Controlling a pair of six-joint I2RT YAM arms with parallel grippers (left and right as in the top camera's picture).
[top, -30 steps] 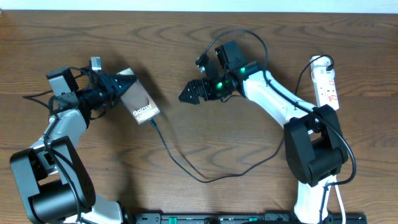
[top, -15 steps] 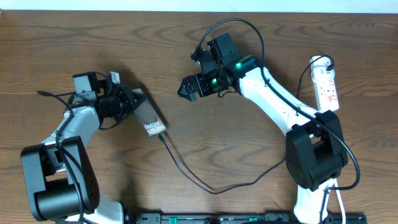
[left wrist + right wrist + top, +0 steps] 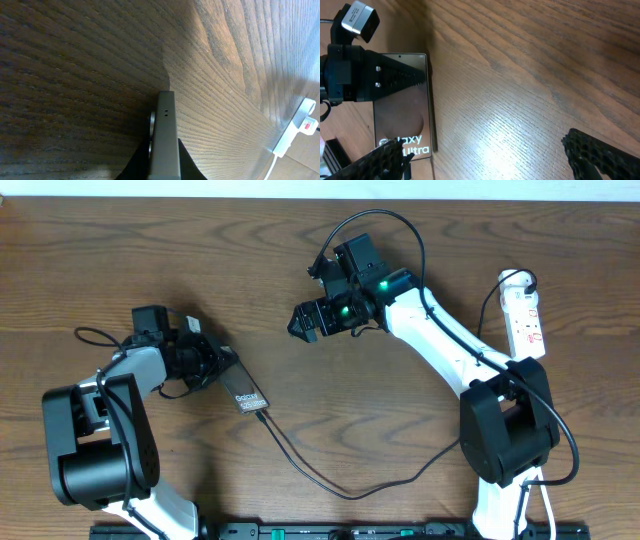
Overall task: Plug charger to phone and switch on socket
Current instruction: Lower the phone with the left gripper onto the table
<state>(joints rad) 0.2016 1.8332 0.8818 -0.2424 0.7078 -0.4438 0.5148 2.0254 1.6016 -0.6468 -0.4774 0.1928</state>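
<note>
While pinching the phone (image 3: 245, 393) between its fingers (image 3: 395, 76), the left gripper (image 3: 226, 364) should be moving gently; the right gripper (image 3: 300, 323) is hanging wide.

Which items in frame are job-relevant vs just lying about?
Job:
- phone, clamped in the left pincer
- charger cable
- socket
- right pincer, open

Not the job:
- thick black cable looping over the right arm
- black rail along the near edge
</note>
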